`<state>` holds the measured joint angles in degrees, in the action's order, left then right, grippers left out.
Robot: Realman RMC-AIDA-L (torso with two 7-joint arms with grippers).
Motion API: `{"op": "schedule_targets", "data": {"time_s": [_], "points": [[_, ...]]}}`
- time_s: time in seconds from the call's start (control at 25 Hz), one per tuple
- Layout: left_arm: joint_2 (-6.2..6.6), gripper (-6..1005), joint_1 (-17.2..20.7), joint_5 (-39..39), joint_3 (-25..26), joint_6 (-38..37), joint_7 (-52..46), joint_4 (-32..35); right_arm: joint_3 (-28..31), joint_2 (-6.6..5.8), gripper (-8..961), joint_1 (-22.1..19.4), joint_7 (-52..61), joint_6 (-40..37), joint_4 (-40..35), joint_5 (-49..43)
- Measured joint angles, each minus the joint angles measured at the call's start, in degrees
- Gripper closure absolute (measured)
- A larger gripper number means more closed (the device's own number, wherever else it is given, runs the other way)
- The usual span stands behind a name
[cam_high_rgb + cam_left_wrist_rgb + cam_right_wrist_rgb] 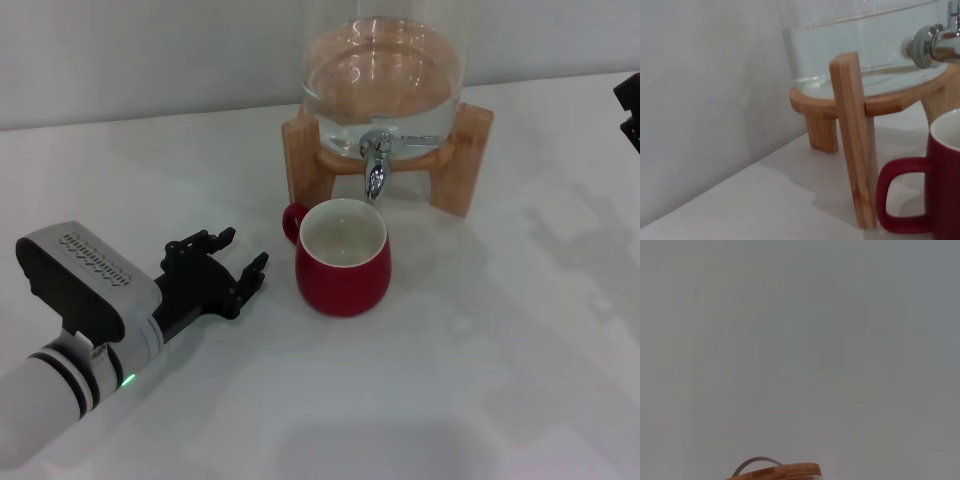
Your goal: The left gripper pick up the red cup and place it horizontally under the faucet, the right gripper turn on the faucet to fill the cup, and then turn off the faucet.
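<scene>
The left pincer is down at table level with fingers partly open, holding nothing, just beside the cup's handle. The cup stands upright mid-surface, under the faucet. The right pincer is barely visible at the right edge, its fingers unclear.

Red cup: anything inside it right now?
The red cup stands upright below the faucet; its cream interior looks empty. The left tool is open beside it, apart. The cup's bottom is partly hidden by its near wall.
</scene>
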<state>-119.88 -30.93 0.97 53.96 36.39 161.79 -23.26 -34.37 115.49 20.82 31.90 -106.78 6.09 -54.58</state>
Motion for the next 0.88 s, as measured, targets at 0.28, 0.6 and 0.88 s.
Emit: {"op": "schedule_targets", "data": {"time_s": [0.28,0.6,0.88], "points": [[0.01,484,0.50,0.00,1.51,0.13,0.07,1.13,0.00,0.00,111,0.01,0.00,0.00,0.06,0.00],[0.40,484,1.47,0.05,4.90,0.53,0.10,1.39,0.00,0.00,111,-0.04,0.00,0.01,-0.08,0.00],[0.51,484,2.44,3.18,11.93,1.37,0.11,1.95,0.00,0.00,111,-0.12,0.00,0.08,-0.11,0.15]]}}
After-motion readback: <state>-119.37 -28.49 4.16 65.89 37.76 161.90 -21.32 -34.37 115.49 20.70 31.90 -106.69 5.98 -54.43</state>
